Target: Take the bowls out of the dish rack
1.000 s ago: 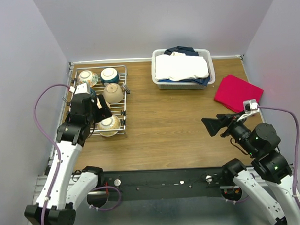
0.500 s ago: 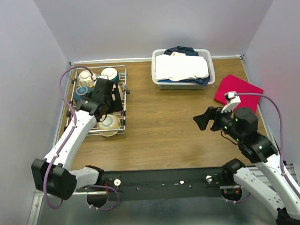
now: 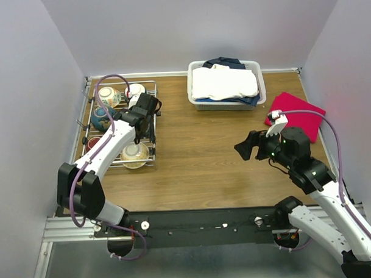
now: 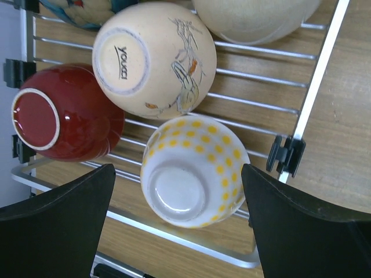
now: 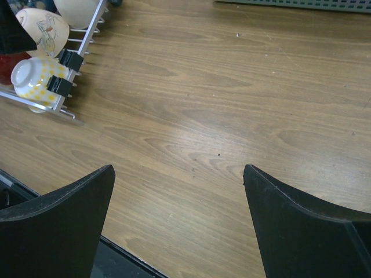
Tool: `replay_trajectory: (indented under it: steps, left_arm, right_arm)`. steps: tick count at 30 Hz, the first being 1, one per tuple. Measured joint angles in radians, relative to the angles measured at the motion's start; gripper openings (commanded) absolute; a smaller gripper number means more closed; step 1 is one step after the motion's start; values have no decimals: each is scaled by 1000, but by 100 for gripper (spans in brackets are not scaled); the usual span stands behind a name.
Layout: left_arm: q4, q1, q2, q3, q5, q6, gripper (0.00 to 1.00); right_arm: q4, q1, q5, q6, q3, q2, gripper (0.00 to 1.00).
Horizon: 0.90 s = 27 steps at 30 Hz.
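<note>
The dish rack (image 3: 153, 135) lies at the table's left and holds several bowls. In the left wrist view a white bowl with yellow dots (image 4: 194, 168) lies tipped in the rack's corner, next to a cream bowl with a drawn pattern (image 4: 153, 58) and a red bowl (image 4: 61, 119). My left gripper (image 4: 177, 172) hangs open above the dotted bowl, touching nothing. From above, the left gripper (image 3: 143, 118) is over the rack's right side. My right gripper (image 3: 245, 148) is open over bare wood, empty and far from the rack.
A white laundry basket (image 3: 198, 104) with folded cloth stands at the back middle. A red cloth (image 3: 294, 114) lies at the right. Black clips (image 4: 285, 155) grip the rack's rim. The rack corner (image 5: 64, 113) shows at the upper left of the right wrist view.
My left arm has stretched out, carrying its gripper back and right over the rack. The right gripper has drifted left toward the table's middle. Both stay open.
</note>
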Motion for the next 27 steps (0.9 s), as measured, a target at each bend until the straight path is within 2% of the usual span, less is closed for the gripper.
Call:
replay_trajectory:
  steps: [6, 16, 21, 27]
  left_arm:
    - [-9, -4, 80, 83, -74, 6, 99]
    - [-27, -4, 310, 241, -224, 78, 99]
    - [-27, -4, 377, 264, -298, 109, 99]
    - [-26, -4, 428, 269, -309, 121, 99]
  right_arm:
    - [10, 0, -3, -4, 0, 2, 100]
    - [27, 0, -1, -3, -18, -5, 100]
    - [27, 0, 11, -1, -31, -8, 100]
    - [27, 0, 31, 2, -33, -6, 100]
